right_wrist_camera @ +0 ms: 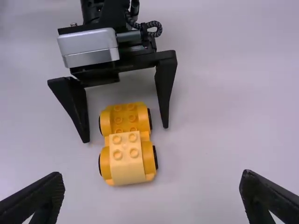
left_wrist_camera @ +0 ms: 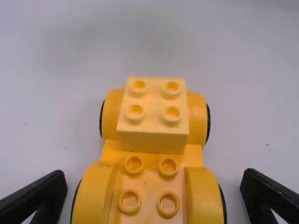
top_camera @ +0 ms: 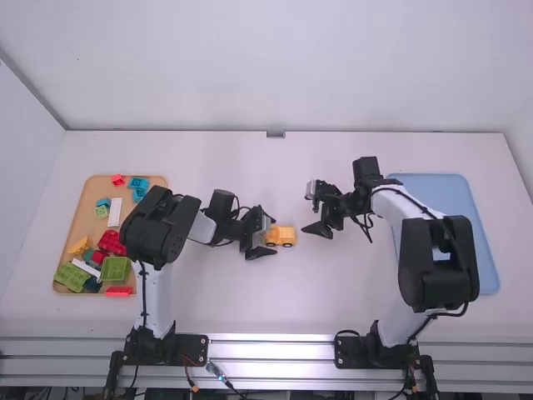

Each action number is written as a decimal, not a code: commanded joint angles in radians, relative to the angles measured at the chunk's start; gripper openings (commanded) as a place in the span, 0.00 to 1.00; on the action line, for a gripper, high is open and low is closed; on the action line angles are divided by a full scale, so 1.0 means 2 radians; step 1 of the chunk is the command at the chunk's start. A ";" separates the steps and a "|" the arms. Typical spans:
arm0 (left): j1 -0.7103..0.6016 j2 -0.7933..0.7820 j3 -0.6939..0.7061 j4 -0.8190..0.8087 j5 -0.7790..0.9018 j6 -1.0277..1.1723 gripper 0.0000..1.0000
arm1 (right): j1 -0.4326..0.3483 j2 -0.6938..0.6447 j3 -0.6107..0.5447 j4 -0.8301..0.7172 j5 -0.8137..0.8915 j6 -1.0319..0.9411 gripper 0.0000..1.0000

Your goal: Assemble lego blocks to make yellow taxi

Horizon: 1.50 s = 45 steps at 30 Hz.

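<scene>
A yellow car (top_camera: 281, 237) sits near the middle of the white table (top_camera: 191, 312), a pale yellow block (left_wrist_camera: 152, 140) on its end toward the right gripper (top_camera: 308, 210). The left gripper (top_camera: 271, 236) is low around the car's other end, fingers wide apart, one beside each side, touching neither. Slightly farther off, toward the table's right edge, the right gripper's fingers are spread wide, holding nothing.

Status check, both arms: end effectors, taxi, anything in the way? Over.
Left end effector open, astride taxi's studded end. Right end effector open, off taxi. Taxi upright, pale block on its other end. Left fingers may block studded end.
</scene>
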 commanded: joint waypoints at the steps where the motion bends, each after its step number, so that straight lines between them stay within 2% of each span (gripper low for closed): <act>1: 0.006 -0.004 -0.009 -0.032 -0.037 -0.021 0.99 | 0.005 -0.005 0.009 -0.002 -0.003 0.000 0.99; 10: 0.064 -0.089 0.004 -0.215 -0.037 0.062 0.99 | 0.028 -0.005 0.009 0.002 0.030 0.002 0.99; 16: 0.125 -0.147 0.024 -0.291 -0.075 0.002 0.99 | 0.038 -0.005 0.009 0.003 0.054 0.001 0.99; 19: 0.160 -0.171 0.042 -0.302 -0.098 -0.107 0.99 | 0.037 -0.005 0.009 0.006 0.052 0.002 0.99; 21: 0.193 -0.188 0.058 -0.303 -0.129 -0.230 0.99 | 0.037 -0.005 0.009 0.012 0.052 0.002 0.99; 26: 0.268 -0.196 0.102 -0.331 -0.253 -0.500 0.99 | 0.037 -0.005 0.009 0.023 0.052 0.002 0.99; 30: 0.318 -0.196 0.134 -0.392 -0.344 -0.586 0.99 | 0.037 -0.005 0.009 0.025 0.052 0.002 0.99; 34: 0.348 -0.196 0.151 -0.431 -0.377 -0.578 0.99 | 0.037 -0.005 0.009 0.024 0.052 0.005 0.99; 37: 0.361 -0.196 0.171 -0.452 -0.376 -0.529 0.99 | 0.037 -0.005 0.009 0.028 0.056 0.021 0.99; 40: 0.364 -0.195 0.206 -0.509 -0.405 -0.553 0.99 | 0.037 -0.005 0.009 0.034 0.070 0.033 0.99; 42: 0.355 -0.185 0.244 -0.558 -0.458 -0.565 0.99 | 0.037 -0.005 0.009 0.042 0.083 0.045 0.99; 45: 0.344 -0.171 0.276 -0.585 -0.473 -0.496 0.99 | 0.037 -0.005 0.009 0.049 0.088 0.045 0.99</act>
